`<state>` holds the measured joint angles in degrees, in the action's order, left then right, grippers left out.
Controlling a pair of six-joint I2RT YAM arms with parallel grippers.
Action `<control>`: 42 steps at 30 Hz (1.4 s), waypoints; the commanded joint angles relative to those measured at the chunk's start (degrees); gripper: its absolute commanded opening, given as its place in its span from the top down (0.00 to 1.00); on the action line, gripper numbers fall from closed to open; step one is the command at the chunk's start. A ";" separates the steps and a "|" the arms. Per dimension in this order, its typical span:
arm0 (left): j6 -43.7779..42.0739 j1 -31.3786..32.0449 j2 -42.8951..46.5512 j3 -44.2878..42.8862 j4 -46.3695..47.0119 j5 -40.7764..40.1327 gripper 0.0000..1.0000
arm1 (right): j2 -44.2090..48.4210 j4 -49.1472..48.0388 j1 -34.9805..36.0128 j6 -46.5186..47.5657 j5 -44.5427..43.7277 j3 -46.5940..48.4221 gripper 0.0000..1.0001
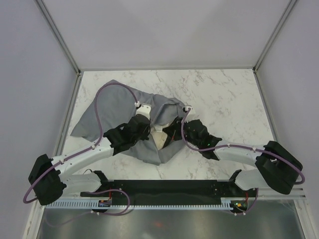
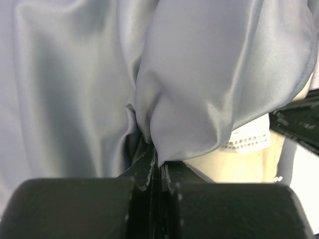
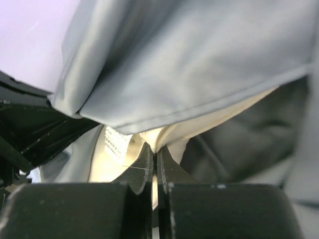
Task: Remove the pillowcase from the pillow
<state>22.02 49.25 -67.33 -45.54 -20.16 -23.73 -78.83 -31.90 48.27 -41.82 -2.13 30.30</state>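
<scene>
1. Counter point(image 1: 224, 94): smooth marble that probably gives little friction. The pillowcase lies left of centre with most of the pillow inside it. A pull from one side only could drag the whole bundle across the surface instead of separating it.
2. Pillowcase point(image 1: 112, 107): grey and crumpled, with its opening facing the arm bases. The left end effector point(image 2: 157, 160) is clenched on a glossy fold near that opening.
   - Risk: the slick fold slides out of the grip under tension.
   - Whether the fold holds one layer or both cannot be told. If both are pinched, the opening stays narrow and the pillow jams.
3. Pillow point(image 1: 159, 139): cream, with only a small part showing at the opening, between the two end effectors. The right end effector point(image 3: 154, 157) is clenched on a small pinch of cream fabric at its fingertips.
   - Risk: the hold is shallow. Drag from the bulk inside the case may exceed it, and the pinch then pulls free.
4. End effectors: they sit close together. Pulling in directions that are not opposed would twist the fabric rather than strip it.
5. Label point(image 2: 246, 140): white, just beside both grips. It could catch on a finger or fold under during the pull.
</scene>
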 commanded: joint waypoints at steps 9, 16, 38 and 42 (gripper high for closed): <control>5.21 0.49 8.61 -0.51 -7.61 -2.12 0.20 | 11.58 11.33 -2.31 7.72 -12.54 10.39 1.00; 12.16 9.79 15.83 -3.15 -8.49 -0.02 0.00 | 14.40 19.50 -2.22 8.33 -15.00 15.83 1.00; 14.11 13.95 8.71 -1.04 -10.16 -15.39 0.81 | 20.73 28.99 -2.22 10.88 -9.39 17.69 1.00; 11.82 9.82 8.44 -0.69 -10.16 -14.95 0.88 | 24.33 31.81 -2.22 11.32 -8.77 15.75 1.00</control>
<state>36.58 62.22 -58.50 -46.46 -30.57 -33.56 -59.09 2.83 46.30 -31.44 -11.40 45.65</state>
